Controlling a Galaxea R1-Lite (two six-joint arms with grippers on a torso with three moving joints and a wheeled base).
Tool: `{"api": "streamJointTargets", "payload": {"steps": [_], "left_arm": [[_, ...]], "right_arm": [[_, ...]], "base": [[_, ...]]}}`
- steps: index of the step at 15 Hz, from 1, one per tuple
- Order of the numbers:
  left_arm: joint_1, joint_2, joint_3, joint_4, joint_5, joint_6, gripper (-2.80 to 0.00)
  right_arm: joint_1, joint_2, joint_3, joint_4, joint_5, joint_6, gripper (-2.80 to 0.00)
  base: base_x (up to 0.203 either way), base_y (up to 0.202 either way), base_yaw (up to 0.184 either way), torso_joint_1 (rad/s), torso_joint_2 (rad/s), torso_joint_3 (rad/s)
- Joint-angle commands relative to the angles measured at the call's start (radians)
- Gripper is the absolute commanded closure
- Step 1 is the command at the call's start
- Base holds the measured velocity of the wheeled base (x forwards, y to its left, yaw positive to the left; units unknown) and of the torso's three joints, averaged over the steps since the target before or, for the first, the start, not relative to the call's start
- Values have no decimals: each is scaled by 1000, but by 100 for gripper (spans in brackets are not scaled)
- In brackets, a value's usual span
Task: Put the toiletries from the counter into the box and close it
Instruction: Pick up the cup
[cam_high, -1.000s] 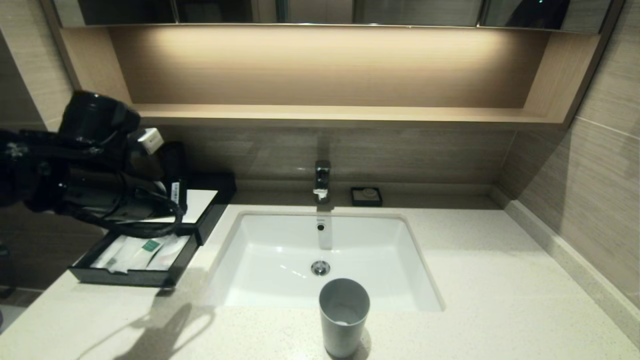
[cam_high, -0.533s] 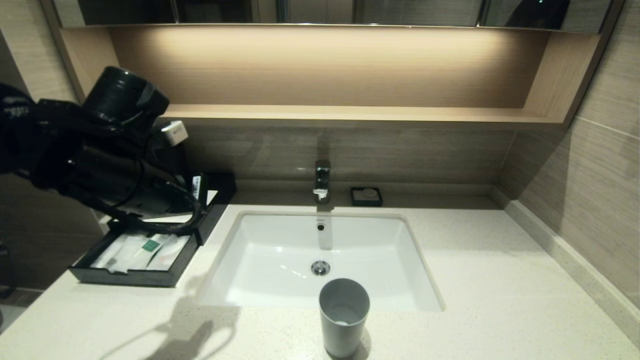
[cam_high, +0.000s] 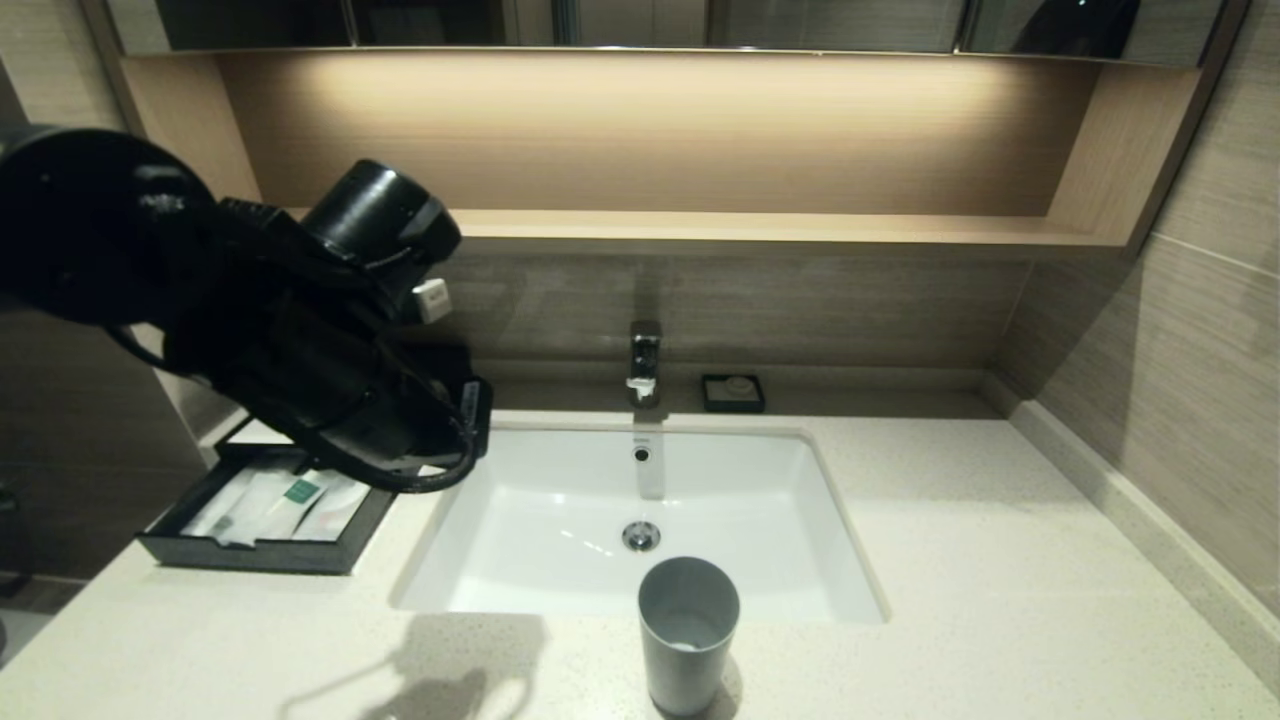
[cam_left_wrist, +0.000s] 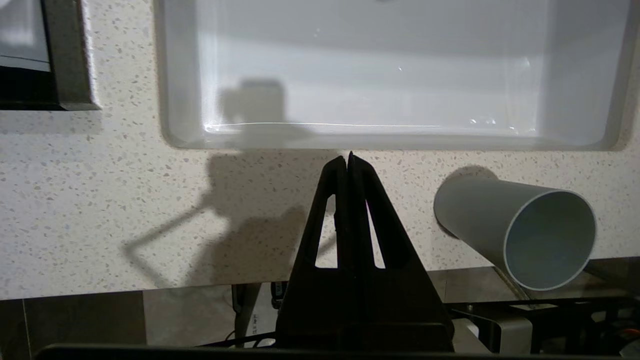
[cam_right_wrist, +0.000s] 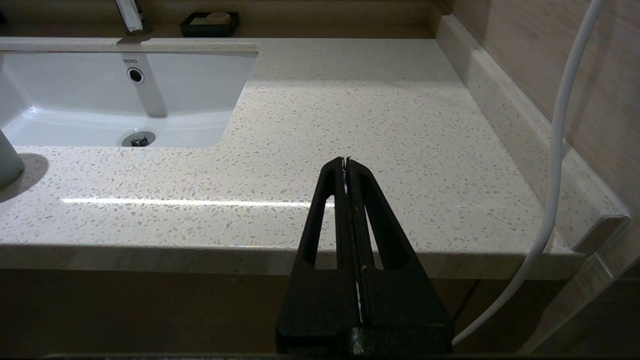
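Head view: the pale cream speckled stone counter (cam_high: 950, 560) carries a white rectangular sink (cam_high: 560, 520) with smooth glossy walls, and at its left end sits the low black rectangular box (cam_high: 250, 550), its matte pull-out drawer drawn toward the counter's front edge. Inside the drawer lie the slim cream paper-wrapped sticks (cam_high: 270, 505), one showing a small green band label, with the flat translucent plastic packet (cam_high: 335, 510) just beside them on the sink side. The sticks' long axes run from the drawer's front wall back toward the box body, slanting a little toward the sink.

The bulky black left arm (cam_high: 300, 350) hangs above the box's rear part and the sink's left rim, hiding the box top. In the left wrist view the left gripper (cam_left_wrist: 348, 159) has its two black triangular fingers pressed together on nothing, above the counter strip in front of the sink, well apart from the drawer. A plain grey cylindrical cup (cam_left_wrist: 520, 230) stands nearby.

The right gripper (cam_right_wrist: 346, 162), fingers likewise together and empty, hovers at the counter's front right.
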Motion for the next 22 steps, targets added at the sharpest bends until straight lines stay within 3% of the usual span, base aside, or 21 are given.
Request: {"api": "streamJointTargets", "payload": {"steps": [1, 6, 13, 22], "left_arm": [[-75, 32, -33, 9, 1, -34, 0], [-150, 84, -116, 36, 2, -104, 0], [-159, 104, -251, 204, 17, -120, 0], [-162, 124, -250, 244, 19, -131, 0]], "right_arm": [[1, 0, 2, 0, 0, 0, 0], [1, -1, 2, 0, 0, 0, 0], [1, 0, 2, 0, 0, 0, 0], [0, -1, 2, 0, 0, 0, 0]], "base": [[0, 0, 0, 0, 0, 0], [0, 0, 0, 0, 0, 0], [0, 0, 0, 0, 0, 0], [0, 0, 0, 0, 0, 0]]}}
